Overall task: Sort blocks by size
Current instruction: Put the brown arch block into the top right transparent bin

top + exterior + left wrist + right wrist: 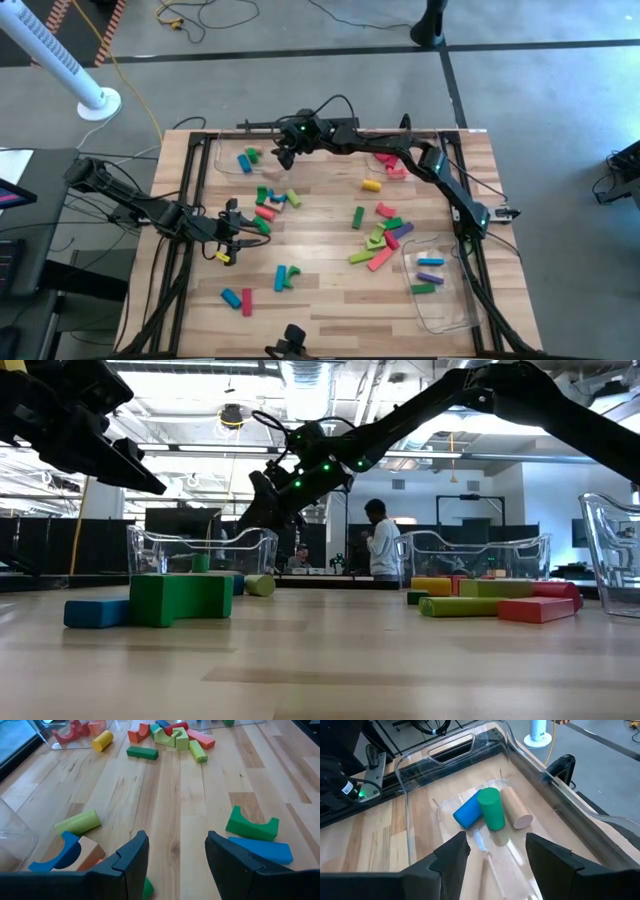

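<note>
Coloured wooden blocks (385, 238) lie scattered flat on the table, in a cluster at centre left (272, 199) and a few near the front (284, 277). My right gripper (497, 842) (283, 155) stands open over the clear far-left tray (451, 753), with nothing between its fingers. Lying on that tray's floor are a blue cylinder (468, 812), a green cylinder (492, 809) and a tan cylinder (515, 810). My left gripper (177, 840) (232, 235) hangs open and empty above bare table at the left, between a yellow-green cylinder (78, 822) and a green arch (251, 824).
A clear tray at the far right (392, 165) holds red pieces. Another at the near right (440, 285) holds long bars. A black frame (190, 190) runs along the table's edges. A person (382, 540) stands in the room behind.
</note>
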`<control>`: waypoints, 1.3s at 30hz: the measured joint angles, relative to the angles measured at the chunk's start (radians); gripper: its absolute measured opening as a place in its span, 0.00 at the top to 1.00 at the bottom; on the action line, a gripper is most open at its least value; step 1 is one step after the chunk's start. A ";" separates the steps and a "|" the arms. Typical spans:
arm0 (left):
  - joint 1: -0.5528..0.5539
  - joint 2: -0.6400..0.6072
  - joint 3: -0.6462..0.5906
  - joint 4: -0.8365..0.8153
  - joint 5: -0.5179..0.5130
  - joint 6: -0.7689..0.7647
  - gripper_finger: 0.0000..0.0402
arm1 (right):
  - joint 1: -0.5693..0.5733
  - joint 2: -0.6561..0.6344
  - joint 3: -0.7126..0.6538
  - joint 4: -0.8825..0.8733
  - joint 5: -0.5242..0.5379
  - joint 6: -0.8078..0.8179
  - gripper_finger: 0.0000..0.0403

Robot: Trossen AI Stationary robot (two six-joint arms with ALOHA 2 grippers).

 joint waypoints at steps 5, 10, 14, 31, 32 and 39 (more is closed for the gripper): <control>0.000 0.000 0.000 -0.020 0.000 -0.001 0.54 | 0.017 -0.055 -0.002 -0.053 -0.023 -0.054 0.43; 0.000 0.000 0.000 -0.031 0.000 -0.009 0.54 | 0.067 -0.135 0.000 -0.146 -0.023 -0.150 0.43; 0.000 0.000 0.000 -0.043 0.000 -0.014 0.54 | 0.125 -0.207 0.000 -0.271 -0.012 -0.218 0.43; 0.000 0.000 0.000 -0.043 0.000 0.041 0.54 | 0.443 -0.449 0.000 -0.868 0.320 -0.273 0.50; 0.000 0.000 0.000 -0.043 0.000 0.045 0.54 | 0.461 -0.457 0.000 -0.905 0.336 -0.257 0.50; 0.000 0.000 0.000 -0.043 0.000 0.071 0.54 | 0.580 -0.464 -0.021 -1.082 0.453 -0.144 0.51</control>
